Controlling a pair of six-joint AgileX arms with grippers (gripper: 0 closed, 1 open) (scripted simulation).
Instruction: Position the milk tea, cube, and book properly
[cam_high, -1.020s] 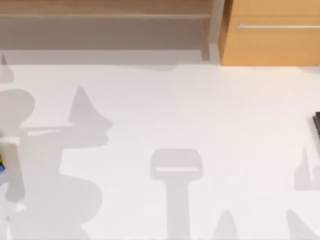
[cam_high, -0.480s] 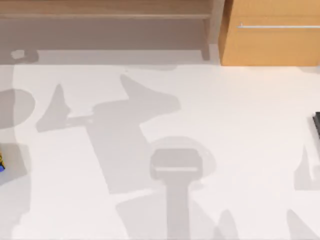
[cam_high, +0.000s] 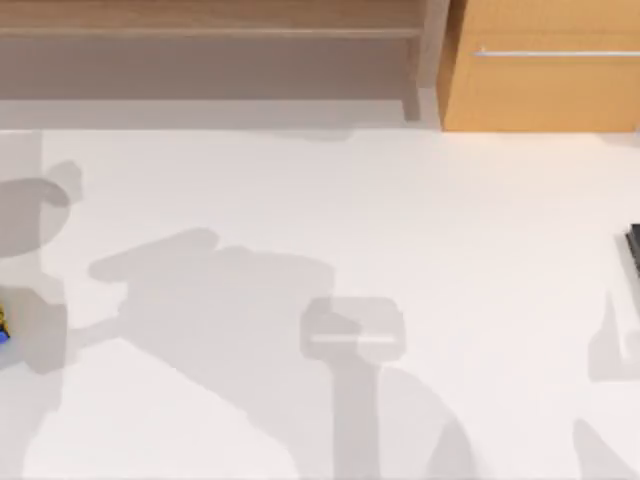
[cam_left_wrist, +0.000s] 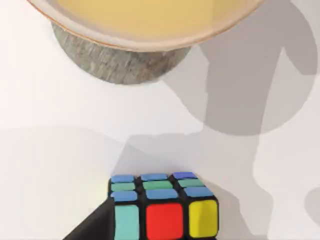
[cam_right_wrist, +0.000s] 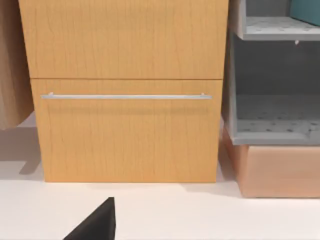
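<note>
Cube (cam_left_wrist: 162, 210) sits on the counter (cam_high: 400, 220) at its far left edge, just beside the milk tea (cam_left_wrist: 145, 25), under my left arm, the nearer one; jaws' state: cannot tell.

My cube (cam_left_wrist: 164, 207) sits flat on the white table at the far nine o'clock edge, showing blue, green, red and yellow tiles. Near it stands the milk tea (cam_left_wrist: 145, 22), upright, tan liquid inside.
</note>
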